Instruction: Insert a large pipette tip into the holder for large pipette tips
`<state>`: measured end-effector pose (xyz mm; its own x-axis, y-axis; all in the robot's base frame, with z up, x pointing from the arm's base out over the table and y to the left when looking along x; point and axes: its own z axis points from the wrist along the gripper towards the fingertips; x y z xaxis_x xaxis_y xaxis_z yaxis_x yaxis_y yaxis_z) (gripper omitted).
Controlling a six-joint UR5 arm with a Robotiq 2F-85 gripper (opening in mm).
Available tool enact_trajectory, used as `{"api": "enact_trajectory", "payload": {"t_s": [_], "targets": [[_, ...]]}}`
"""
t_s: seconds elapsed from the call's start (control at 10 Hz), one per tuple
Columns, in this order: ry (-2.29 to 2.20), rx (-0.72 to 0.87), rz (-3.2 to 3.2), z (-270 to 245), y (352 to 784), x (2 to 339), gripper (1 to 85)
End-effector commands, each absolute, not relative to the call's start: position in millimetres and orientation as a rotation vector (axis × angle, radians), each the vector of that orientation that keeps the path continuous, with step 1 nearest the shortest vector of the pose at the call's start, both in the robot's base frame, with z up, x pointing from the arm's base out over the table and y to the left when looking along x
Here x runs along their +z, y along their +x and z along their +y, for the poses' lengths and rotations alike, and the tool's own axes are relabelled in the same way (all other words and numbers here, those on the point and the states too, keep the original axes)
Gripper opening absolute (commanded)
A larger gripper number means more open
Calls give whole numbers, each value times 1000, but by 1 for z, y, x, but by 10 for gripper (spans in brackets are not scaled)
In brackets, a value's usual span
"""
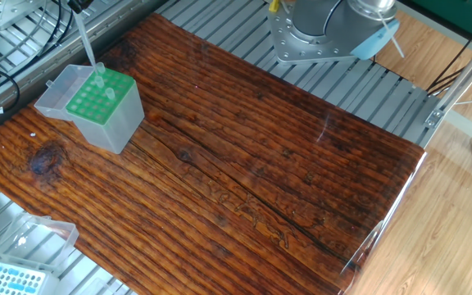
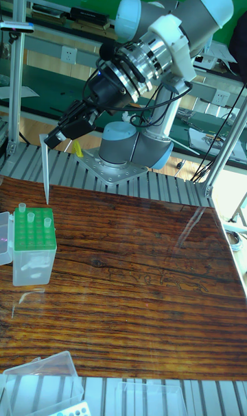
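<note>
The gripper (image 2: 49, 140) had its jaws clamped on the large pipette tip (image 2: 44, 173), which hung point down, clear above the green-topped tip holder (image 2: 33, 246) near the wooden tabletop's (image 1: 244, 172) far left corner.

Both pictures are bright and sharp, with no blur. The shiny wooden bench (image 1: 244, 164) has a pale patch of glare near its right edge in the fixed view. In the tall fixed view, soft white streaks of light lie on the bench on the right and lower left. Shadows are faint. Straight edges look straight.
</note>
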<state>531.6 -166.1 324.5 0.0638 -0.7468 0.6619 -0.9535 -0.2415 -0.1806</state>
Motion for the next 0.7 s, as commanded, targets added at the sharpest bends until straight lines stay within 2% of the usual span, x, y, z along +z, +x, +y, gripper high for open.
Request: {"api": "enact_trajectory", "payload": {"t_s": [0.0,0.6], "targets": [[2105,933,-1692,-164,529,315,10],[2148,922,-1631,-161,532,316,10]]}}
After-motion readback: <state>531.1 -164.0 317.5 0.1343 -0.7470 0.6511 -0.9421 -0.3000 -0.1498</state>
